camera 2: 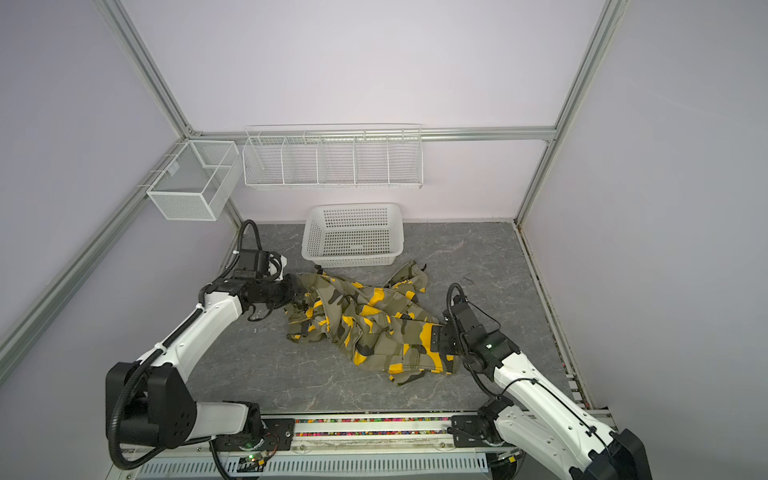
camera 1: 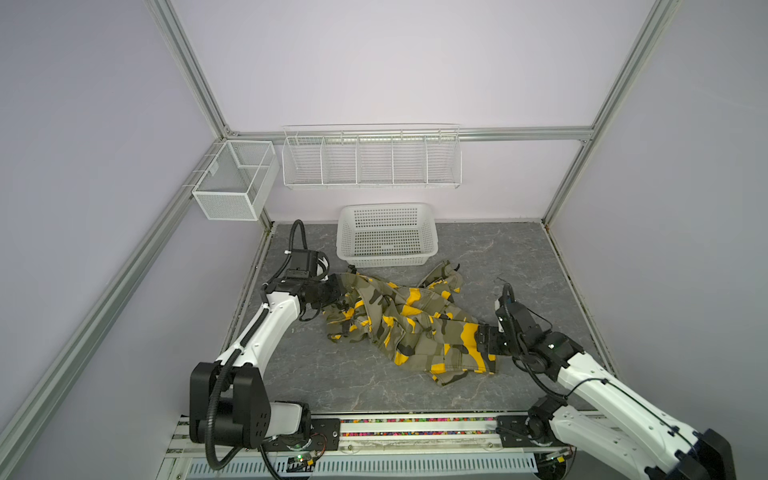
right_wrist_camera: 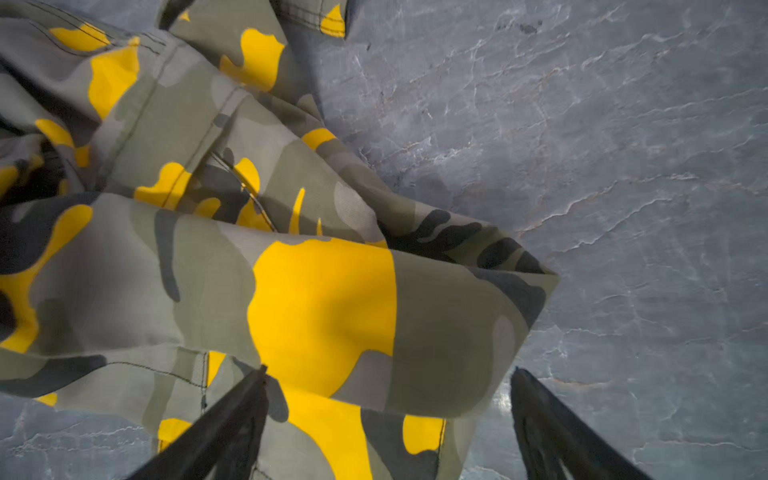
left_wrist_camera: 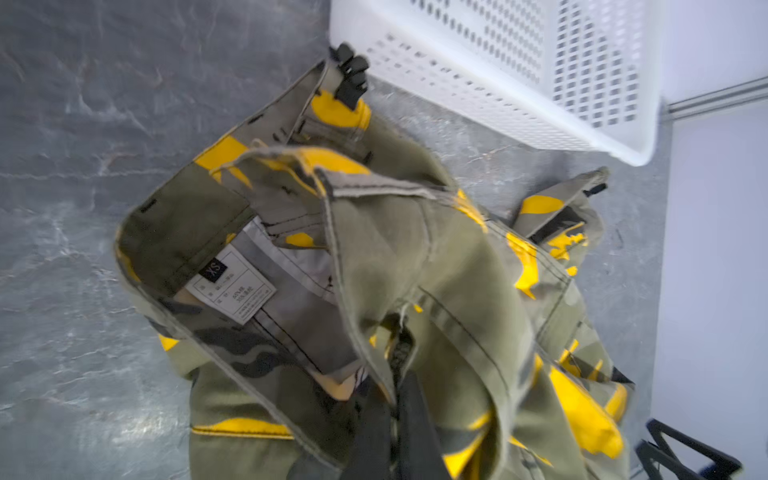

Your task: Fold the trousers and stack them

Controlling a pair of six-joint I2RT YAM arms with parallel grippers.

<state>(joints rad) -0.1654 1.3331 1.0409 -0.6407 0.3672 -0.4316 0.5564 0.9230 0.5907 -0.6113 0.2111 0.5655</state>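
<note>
In both top views we look steeply down on the whole worktop (camera 1: 316, 374). Both wrist views sit close over the trousers (left_wrist_camera: 415, 257).

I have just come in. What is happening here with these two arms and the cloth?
Two robot arms are working on the camouflage trousers, which lie crumpled, not yet folded, on the grey table. The left gripper is shut on the cloth at the waistband end. The right gripper is open at the opposite end, with a trouser edge between its fingers but not gripped. The white basket behind is empty.
</note>
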